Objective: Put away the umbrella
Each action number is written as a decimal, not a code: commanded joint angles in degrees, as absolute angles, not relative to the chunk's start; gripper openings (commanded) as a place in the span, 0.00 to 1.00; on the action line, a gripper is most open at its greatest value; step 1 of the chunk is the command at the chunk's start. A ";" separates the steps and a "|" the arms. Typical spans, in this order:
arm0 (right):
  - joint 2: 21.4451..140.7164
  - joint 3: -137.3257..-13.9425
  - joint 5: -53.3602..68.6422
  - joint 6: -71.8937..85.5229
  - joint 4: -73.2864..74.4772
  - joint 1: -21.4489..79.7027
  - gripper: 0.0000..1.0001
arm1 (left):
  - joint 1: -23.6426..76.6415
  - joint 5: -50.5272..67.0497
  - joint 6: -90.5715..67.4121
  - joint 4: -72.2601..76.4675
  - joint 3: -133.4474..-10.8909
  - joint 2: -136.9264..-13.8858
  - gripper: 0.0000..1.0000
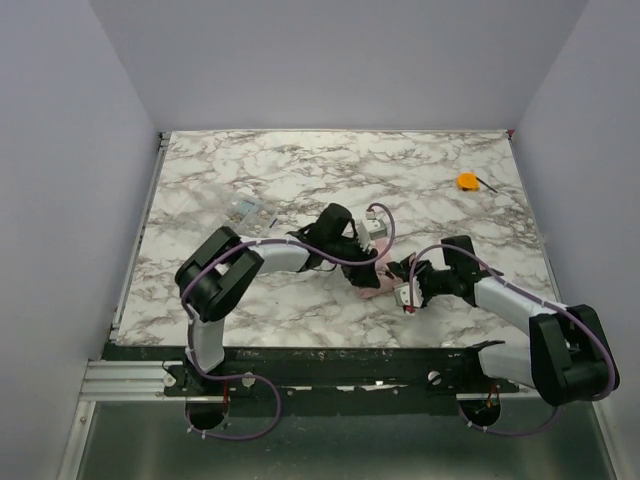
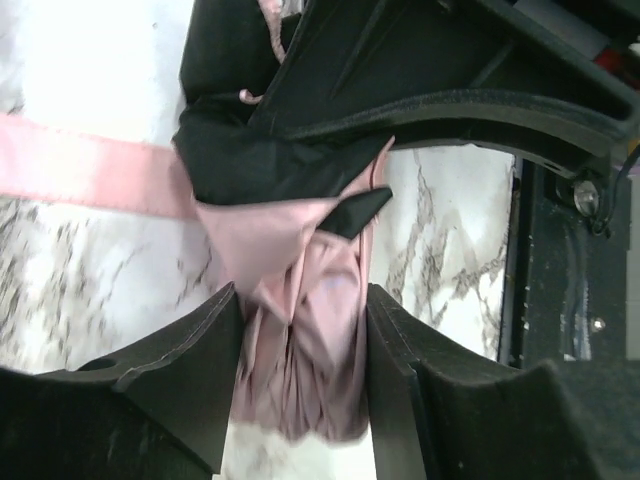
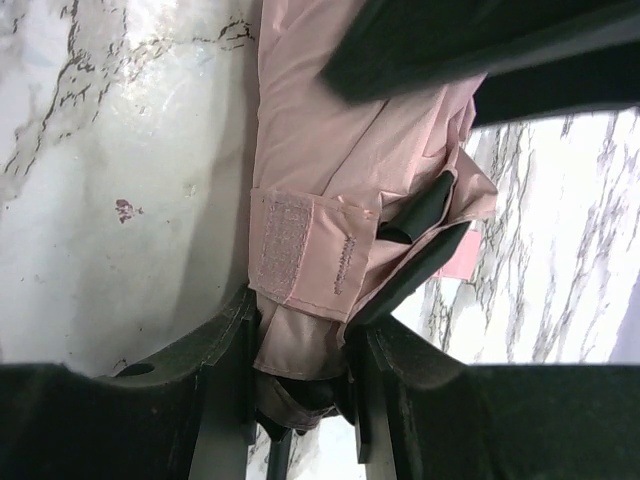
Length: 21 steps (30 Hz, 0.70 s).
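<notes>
Left tool (image 2: pixel 302 310), right tool (image 3: pixel 300 335), both gripping one pink umbrella (image 3: pixel 310 130), one orange object (image 1: pixel 467 181), one clear packet (image 1: pixel 245 208)

A white, grey-veined marble table (image 1: pixel 300 170) fills the middle of the top view. Plain pale walls (image 1: pixel 330 60) close it in at the top, left and right. A metal rail (image 1: pixel 120 378) lies at lower left. The light is soft and even.

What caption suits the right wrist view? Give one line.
Right claw closed on the folded pink umbrella, Velcro strap showing, over the marble table.
</notes>
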<state>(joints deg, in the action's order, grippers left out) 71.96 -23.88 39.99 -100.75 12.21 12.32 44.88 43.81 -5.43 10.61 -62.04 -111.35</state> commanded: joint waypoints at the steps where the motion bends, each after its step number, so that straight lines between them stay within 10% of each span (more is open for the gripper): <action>1: 73.62 -18.43 27.02 -104.17 21.89 11.34 0.11 | 42.28 41.54 -12.42 10.02 -55.88 -102.25 0.52; 4: 72.82 -18.02 27.46 -105.34 22.21 11.34 0.11 | 40.49 39.50 -17.11 17.01 -51.41 -97.66 0.58; 6: 72.64 -18.14 27.88 -105.52 22.73 11.34 0.11 | 39.15 39.38 -21.66 22.20 -48.64 -96.06 0.96; 7: 72.67 -18.63 28.22 -105.47 23.45 11.40 0.10 | 38.76 40.14 -23.51 24.36 -47.51 -95.75 0.98; 21: 81.53 -30.85 29.67 -102.40 40.08 11.73 0.09 | 31.40 47.25 -34.26 66.31 -28.46 -94.76 0.99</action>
<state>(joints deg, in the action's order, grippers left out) 76.95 -31.81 39.29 -105.08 24.03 12.01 35.81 39.09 -25.04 43.38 -30.57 -90.83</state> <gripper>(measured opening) 0.391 0.981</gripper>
